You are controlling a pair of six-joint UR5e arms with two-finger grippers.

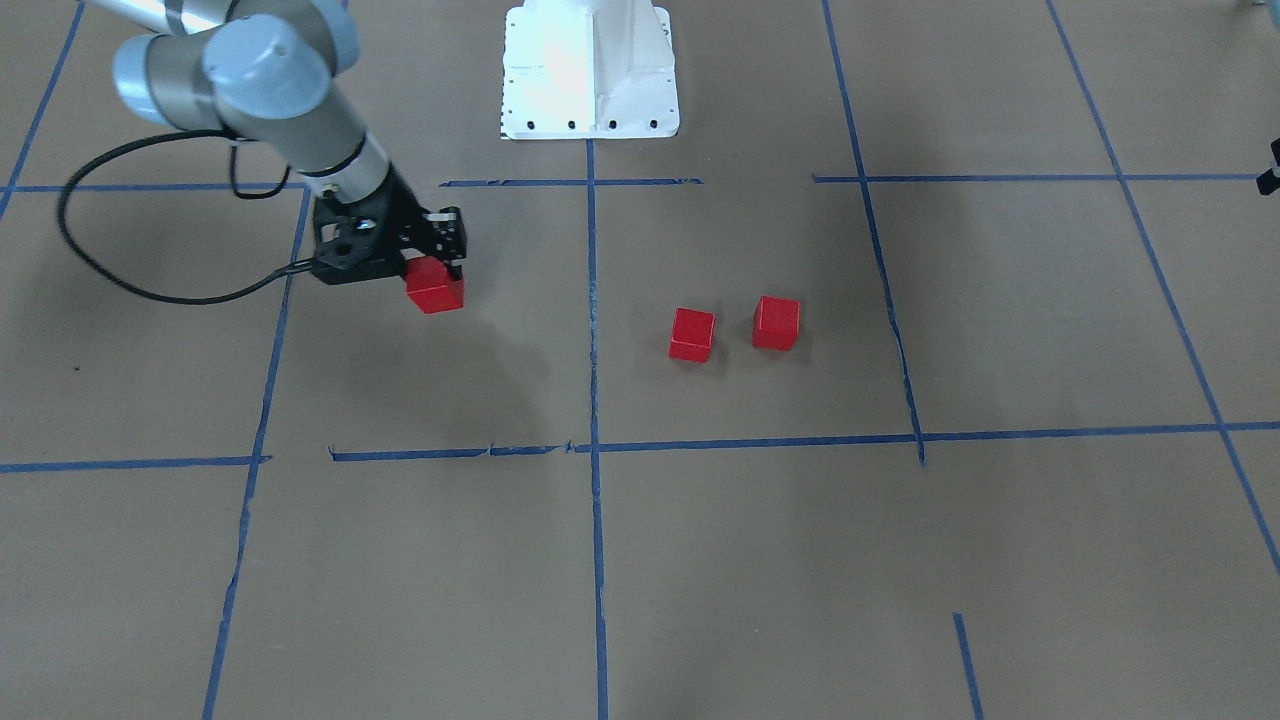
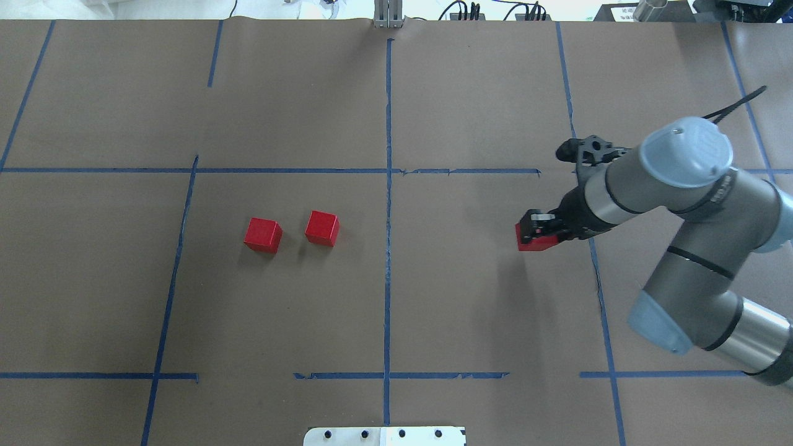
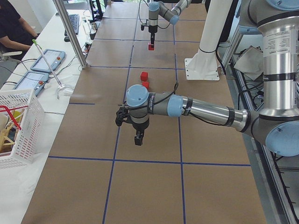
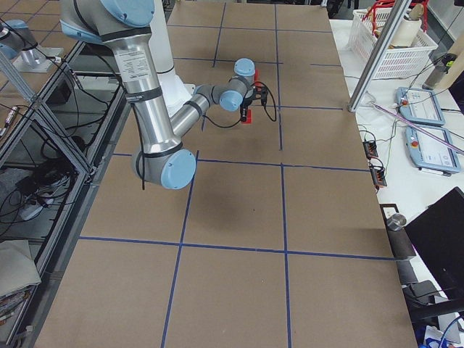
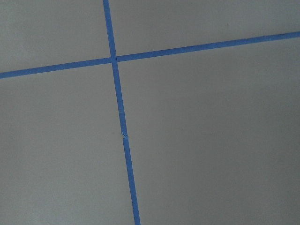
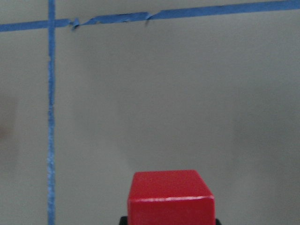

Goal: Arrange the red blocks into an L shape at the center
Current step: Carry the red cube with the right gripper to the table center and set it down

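While you look from across the table, the right pincer is clenched on the held red block. That block juts below its fingertips in the half of the center cell on this view's left, near the cell's outer border. Past the dividing tape line, the first free block and the second free block sit on the brown paper, near each other but not touching, well apart from the pincer. From overhead you find the held red block at the pincer's tip, close to the cell's right border. The first free block lies nearer the dividing line and the second just beyond it. From the table's left end, the left pincer hangs pointing down over the paper, well apart from every block, and you cannot tell whether it is released or clenched. Both free blocks lie between it and the far right pincer, which has the held block directly beneath it. From the right end, the held block shows as a small red spot under the right pincer. The left wrist camera gives you paper and a tape crossing. The right wrist camera puts the held block at bottom centre; whether it touches the paper, you cannot tell.
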